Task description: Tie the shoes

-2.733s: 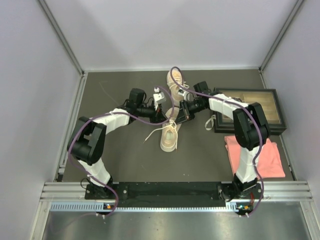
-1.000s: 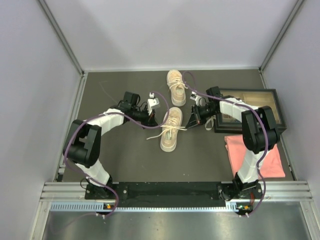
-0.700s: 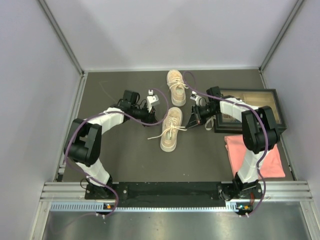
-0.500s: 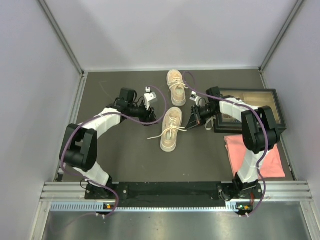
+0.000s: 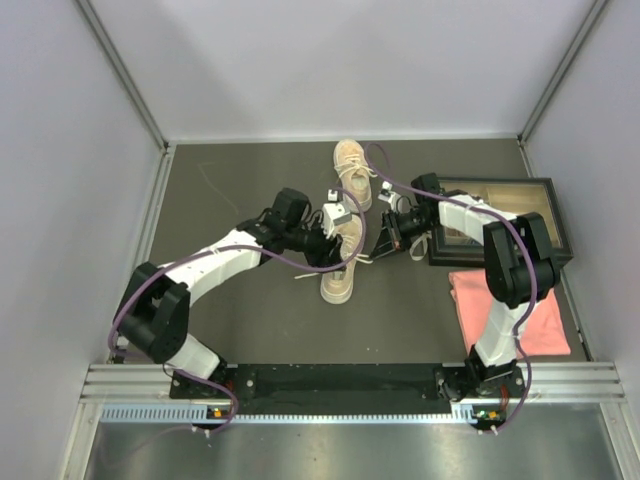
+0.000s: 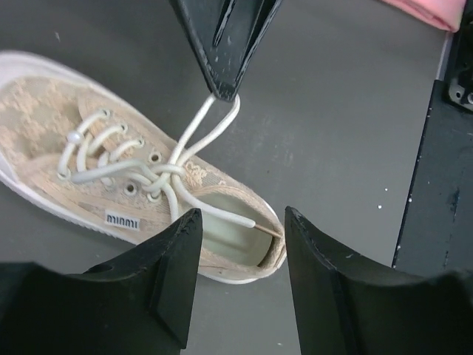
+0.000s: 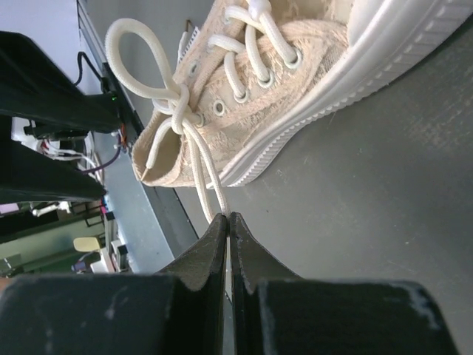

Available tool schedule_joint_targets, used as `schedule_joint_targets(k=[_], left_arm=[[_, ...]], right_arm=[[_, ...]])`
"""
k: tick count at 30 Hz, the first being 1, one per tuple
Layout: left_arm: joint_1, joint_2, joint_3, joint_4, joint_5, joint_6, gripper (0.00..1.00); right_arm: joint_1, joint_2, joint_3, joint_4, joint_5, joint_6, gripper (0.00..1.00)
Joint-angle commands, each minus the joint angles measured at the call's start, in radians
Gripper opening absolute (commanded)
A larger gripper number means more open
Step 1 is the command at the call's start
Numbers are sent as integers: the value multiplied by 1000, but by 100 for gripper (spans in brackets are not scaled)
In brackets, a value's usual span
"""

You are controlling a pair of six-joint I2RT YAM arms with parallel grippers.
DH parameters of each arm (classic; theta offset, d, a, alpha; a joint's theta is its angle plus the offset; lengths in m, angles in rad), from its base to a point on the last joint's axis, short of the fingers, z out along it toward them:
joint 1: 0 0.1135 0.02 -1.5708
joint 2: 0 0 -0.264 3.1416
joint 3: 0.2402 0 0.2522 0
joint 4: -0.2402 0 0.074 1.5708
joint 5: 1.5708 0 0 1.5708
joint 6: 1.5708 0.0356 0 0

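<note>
Two beige shoes lie on the dark mat: the far shoe [image 5: 352, 165] and the near shoe [image 5: 336, 280]. The near shoe [image 6: 89, 159] has a knot in its white laces [image 6: 166, 172]. My right gripper [image 5: 381, 245] stands just right of it, shut on a lace loop [image 6: 213, 122] pulled out from the knot. In the right wrist view the two lace strands [image 7: 201, 177] run into my right gripper [image 7: 228, 217]. A second loop [image 7: 140, 48] stands free. My left gripper [image 6: 242, 216] hovers open over the near shoe's heel opening, holding nothing. It covers the shoe's middle in the top view, left gripper [image 5: 347, 238].
A black picture frame [image 5: 500, 215] lies at the right, with a pink cloth [image 5: 510, 310] in front of it. A loose lace end [image 5: 305, 272] trails left of the near shoe. Grey walls close the mat on three sides.
My left gripper opened, let go of the lace at the shoe's left, and swung right to above the near shoe. The right gripper has moved right, holding its loop.
</note>
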Motion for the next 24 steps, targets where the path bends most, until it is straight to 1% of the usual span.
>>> schedule_joint_targets(k=[1,8,15,18,20,21,22,24], left_arm=[[-27,22,31,-8,-100,-100,53],[-46,63,49,-21,-183,-125,53],[-52,119,84,-41,-145,-163,52],[-50,132,89,-39,-139,-168,48],[-50,134,90,-42,-140,-168,40],[-50,132,90,-45,-140,-163,34],[-52,128,92,-47,-140,-160,24],[-50,123,93,-51,-140,-157,13]], right_arm=[[14,-57,55,-3,-38,-8,0],[15,-54,61,-4,-36,-12,0],[21,-49,64,6,-35,-12,1],[23,-48,65,8,-33,-12,1],[23,-46,66,5,-30,-12,1],[23,-45,69,3,-30,-12,1],[23,-44,67,5,-27,-14,1],[23,-43,69,2,-24,-17,1]])
